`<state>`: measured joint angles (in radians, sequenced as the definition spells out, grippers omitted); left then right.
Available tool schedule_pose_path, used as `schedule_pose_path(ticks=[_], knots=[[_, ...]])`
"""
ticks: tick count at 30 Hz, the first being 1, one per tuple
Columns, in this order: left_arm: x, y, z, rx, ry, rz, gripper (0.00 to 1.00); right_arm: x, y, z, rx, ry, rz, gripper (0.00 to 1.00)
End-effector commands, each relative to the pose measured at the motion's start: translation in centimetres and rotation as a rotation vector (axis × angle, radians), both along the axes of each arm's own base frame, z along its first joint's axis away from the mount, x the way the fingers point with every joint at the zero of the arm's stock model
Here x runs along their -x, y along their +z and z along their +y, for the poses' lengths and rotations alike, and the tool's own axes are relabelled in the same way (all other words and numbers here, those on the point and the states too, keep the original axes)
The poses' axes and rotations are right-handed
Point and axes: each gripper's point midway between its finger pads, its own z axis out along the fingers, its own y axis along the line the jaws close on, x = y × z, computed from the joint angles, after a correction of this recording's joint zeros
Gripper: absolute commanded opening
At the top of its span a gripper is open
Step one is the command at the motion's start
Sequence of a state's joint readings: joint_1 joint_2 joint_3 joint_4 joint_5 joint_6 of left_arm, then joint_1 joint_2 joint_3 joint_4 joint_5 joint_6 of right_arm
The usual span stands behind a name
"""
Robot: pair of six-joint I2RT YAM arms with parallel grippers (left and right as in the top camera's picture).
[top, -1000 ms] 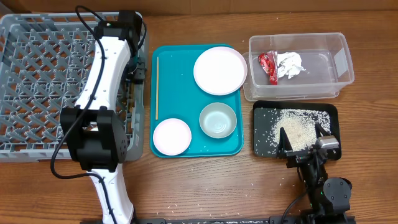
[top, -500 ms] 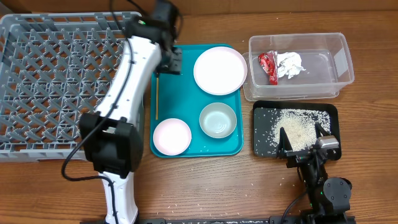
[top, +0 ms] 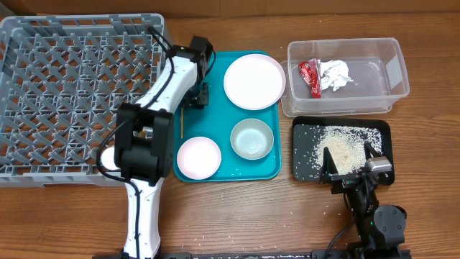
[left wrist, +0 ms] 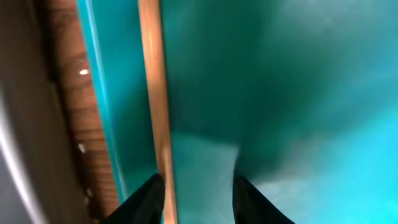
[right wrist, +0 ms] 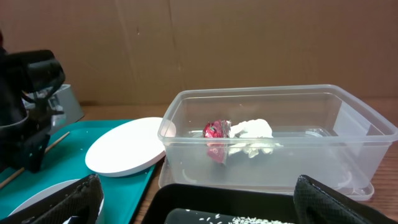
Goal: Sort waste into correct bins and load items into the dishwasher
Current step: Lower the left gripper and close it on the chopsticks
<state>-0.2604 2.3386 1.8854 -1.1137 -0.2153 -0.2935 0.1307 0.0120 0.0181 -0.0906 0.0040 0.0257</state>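
Observation:
The thin wooden chopsticks [top: 181,124] lie along the left side of the teal tray [top: 215,115]. My left gripper [top: 195,97] is down on the tray and open. In the left wrist view its fingertips [left wrist: 198,198] straddle the chopsticks [left wrist: 155,93], which run close to the left finger. The white plate [top: 254,80], grey-green bowl [top: 251,138] and pale pink bowl [top: 198,157] sit on the tray. The red wrapper [top: 310,76] and white tissue [top: 335,73] lie in the clear tub [top: 381,83]. Rice [top: 345,146] lies in the black tray [top: 305,155]. My right gripper [top: 350,167] is open at that tray's near edge. The cup is out of view.
The grey dish rack [top: 72,72] fills the left of the table, right beside the teal tray. The right wrist view shows the tub [right wrist: 348,149], wrapper [right wrist: 216,134], tissue [right wrist: 252,130] and plate [right wrist: 127,149]. Stray rice grains dot the wood at the front.
My left arm has swung from above the dish rack to the tray's left side and come down over the chopsticks. The right arm has not moved.

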Motion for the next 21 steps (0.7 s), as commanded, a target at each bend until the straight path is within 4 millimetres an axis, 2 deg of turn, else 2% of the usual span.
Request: schedule_pose_path(ticks=[1,5,6,7,8,9,11,12,13,15,19,21], knots=[[1.7,-3.4,0.0,-0.003,0.021,0.098,0.36,0.0,-0.1,-0.1,0.0,-0.005,-0.005,1.0],[1.9,-3.8,-0.7,0.038,0.014,0.112,0.28,0.0,-0.1,-0.1,0.0,-0.005,-0.006,1.0],[1.8,-3.8,-1.2,0.062,-0.001,0.115,0.22,0.0,-0.1,-0.1,0.0,-0.005,-0.006,1.0],[1.9,-3.8,-1.7,0.093,-0.018,0.123,0.1,0.0,-0.1,-0.1,0.0,-0.005,-0.006,1.0],[1.9,-3.8,-2.1,0.118,-0.028,0.129,0.04,0.0,-0.1,-0.1,0.0,-0.005,-0.006,1.0],[2.0,-3.7,-2.6,0.144,-0.035,0.133,0.04,0.0,-0.1,-0.1,0.0,-0.005,-0.005,1.0],[2.1,-3.3,-3.1,0.174,-0.037,0.139,0.04,0.0,-0.1,-0.1,0.0,-0.005,-0.005,1.0],[2.1,-3.1,-3.0,0.174,-0.037,0.138,0.08,0.0,-0.1,-0.1,0.0,-0.005,-0.005,1.0],[2.1,-2.9,-3.0,0.175,-0.037,0.134,0.18,0.0,-0.1,-0.1,0.0,-0.005,-0.006,1.0],[1.9,-2.1,-2.8,0.162,-0.038,0.126,0.25,0.0,-0.1,-0.1,-0.001,-0.005,-0.006,1.0],[1.0,0.7,-1.9,0.108,-0.046,0.075,0.31,0.0,-0.1,-0.1,0.0,-0.005,-0.006,1.0],[0.3,2.1,-1.2,0.063,-0.047,0.033,0.39,0.0,-0.1,-0.1,0.0,-0.005,-0.006,1.0]])
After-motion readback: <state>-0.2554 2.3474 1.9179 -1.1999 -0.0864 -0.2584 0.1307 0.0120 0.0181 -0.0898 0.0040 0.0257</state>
